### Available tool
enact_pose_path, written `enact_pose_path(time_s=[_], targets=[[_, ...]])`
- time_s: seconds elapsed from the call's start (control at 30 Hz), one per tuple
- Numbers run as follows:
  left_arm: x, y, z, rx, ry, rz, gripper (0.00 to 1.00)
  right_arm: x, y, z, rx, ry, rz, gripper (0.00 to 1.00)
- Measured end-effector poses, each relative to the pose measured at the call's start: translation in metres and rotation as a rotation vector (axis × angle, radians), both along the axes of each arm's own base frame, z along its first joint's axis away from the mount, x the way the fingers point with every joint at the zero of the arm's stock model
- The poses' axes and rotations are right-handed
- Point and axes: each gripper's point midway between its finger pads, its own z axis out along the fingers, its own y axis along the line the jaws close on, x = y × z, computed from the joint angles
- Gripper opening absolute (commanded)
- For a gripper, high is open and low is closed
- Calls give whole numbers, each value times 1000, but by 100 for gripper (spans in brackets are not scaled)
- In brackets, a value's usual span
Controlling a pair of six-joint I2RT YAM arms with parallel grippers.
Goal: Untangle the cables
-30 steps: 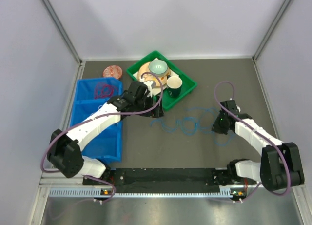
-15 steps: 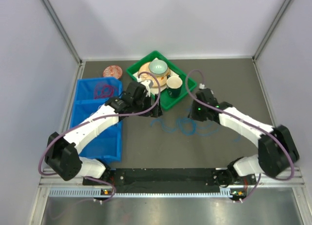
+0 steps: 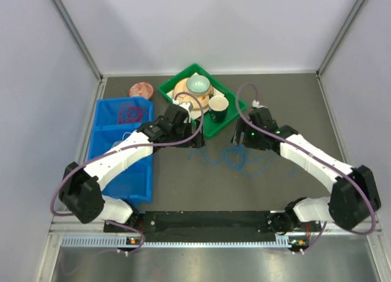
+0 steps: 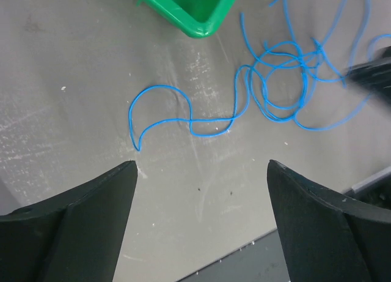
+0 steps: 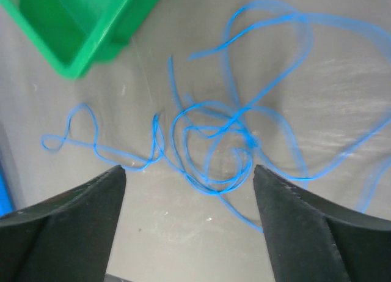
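Note:
A thin blue cable (image 3: 235,158) lies in loose tangled loops on the grey table in front of the green tray (image 3: 231,119). A red cable (image 3: 128,114) sits coiled in the far compartment of the blue bin (image 3: 119,169). My left gripper (image 3: 194,137) is open above the blue cable's left end. In the left wrist view the gripper (image 4: 201,164) holds nothing, and the blue cable (image 4: 211,134) lies beyond its tips. My right gripper (image 3: 239,139) hovers open over the tangle. Its wrist view shows the gripper (image 5: 188,168) empty just short of the cable's knot (image 5: 247,138).
The green tray holds a bowl (image 3: 197,83), a cup (image 3: 218,104) and a plate. Its corner shows in both wrist views, tray (image 4: 189,13) and tray (image 5: 73,25). A round reddish object (image 3: 140,89) lies behind the blue bin. Grey walls close in left, right and back.
My right arm has swung left from the table's right side to above the blue tangle, and its gripper has gone from shut to open. The cable's loops have shifted. The left arm has barely moved.

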Motion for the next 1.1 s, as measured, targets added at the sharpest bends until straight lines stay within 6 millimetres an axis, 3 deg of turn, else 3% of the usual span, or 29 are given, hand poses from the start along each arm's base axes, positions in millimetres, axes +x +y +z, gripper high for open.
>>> enact_pose_path(time_s=[0.13, 0.3, 0.43, 0.67, 0.83, 1.1], targets=[[-9, -22, -13, 54, 2, 4, 92, 8, -46, 19, 42, -61, -148, 91], [-17, -81, -28, 90, 9, -39, 93, -4, -108, 12, 53, -68, -358, 93], [-12, -109, -53, 126, 25, -26, 96, -7, -128, 22, 75, -104, -432, 94], [4, -144, -94, 200, 41, -2, 99, -8, -130, 27, 107, -113, -428, 94], [17, -168, -108, 227, 4, 33, 99, -16, -124, 14, 122, -66, -404, 94], [38, -183, -123, 270, -47, 79, 99, -18, -121, 14, 137, -57, -389, 94]])
